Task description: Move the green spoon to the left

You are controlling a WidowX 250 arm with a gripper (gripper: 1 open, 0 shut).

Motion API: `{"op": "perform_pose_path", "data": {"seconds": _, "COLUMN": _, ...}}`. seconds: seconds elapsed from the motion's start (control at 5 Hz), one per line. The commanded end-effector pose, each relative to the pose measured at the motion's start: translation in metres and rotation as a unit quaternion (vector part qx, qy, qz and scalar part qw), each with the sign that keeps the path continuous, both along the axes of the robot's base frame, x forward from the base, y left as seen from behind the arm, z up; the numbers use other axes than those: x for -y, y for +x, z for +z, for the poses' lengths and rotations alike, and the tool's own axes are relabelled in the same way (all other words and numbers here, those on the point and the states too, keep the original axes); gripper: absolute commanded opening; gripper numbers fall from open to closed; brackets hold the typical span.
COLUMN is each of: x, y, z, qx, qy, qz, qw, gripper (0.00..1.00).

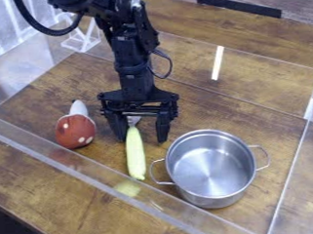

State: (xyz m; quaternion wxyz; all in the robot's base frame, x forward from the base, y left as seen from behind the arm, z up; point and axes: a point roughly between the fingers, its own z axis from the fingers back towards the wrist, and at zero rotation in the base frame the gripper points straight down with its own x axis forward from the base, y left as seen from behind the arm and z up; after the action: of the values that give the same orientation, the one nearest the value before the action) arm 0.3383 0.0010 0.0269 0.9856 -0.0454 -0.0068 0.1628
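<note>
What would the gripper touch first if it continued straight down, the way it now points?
Most likely the green spoon. The gripper points straight down with its jaws open over the upper end of the spoon's handle, which lies on the wooden table. Depth is hard to judge, so a finger might meet the table beside the handle instead.
</note>
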Motion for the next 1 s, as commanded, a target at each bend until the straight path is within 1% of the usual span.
{"op": "perform_pose_path", "data": {"seconds": 0.0, "x": -0.008, "y": 0.007, "z": 0.016, "qx": 0.025, "qy": 0.003, "qz": 0.019, "qw": 0.9995, "gripper": 0.00}}
{"op": "perform_pose_path", "data": {"seconds": 0.2, "x": -0.020, "y": 0.009, "z": 0.025, "qx": 0.026, "qy": 0.002, "qz": -0.005, "qw": 0.9996, "gripper": 0.00}}
{"op": "perform_pose_path", "data": {"seconds": 0.4, "x": -0.035, "y": 0.012, "z": 0.048, "qx": 0.034, "qy": -0.003, "qz": -0.021, "qw": 0.9992, "gripper": 0.00}}
{"op": "perform_pose_path", "data": {"seconds": 0.6, "x": -0.039, "y": 0.017, "z": 0.071, "qx": 0.049, "qy": -0.008, "qz": 0.047, "qw": 0.9976, "gripper": 0.00}}
{"op": "perform_pose_path", "data": {"seconds": 0.8, "x": -0.052, "y": 0.021, "z": 0.092, "qx": 0.064, "qy": -0.016, "qz": 0.122, "qw": 0.9903, "gripper": 0.00}}
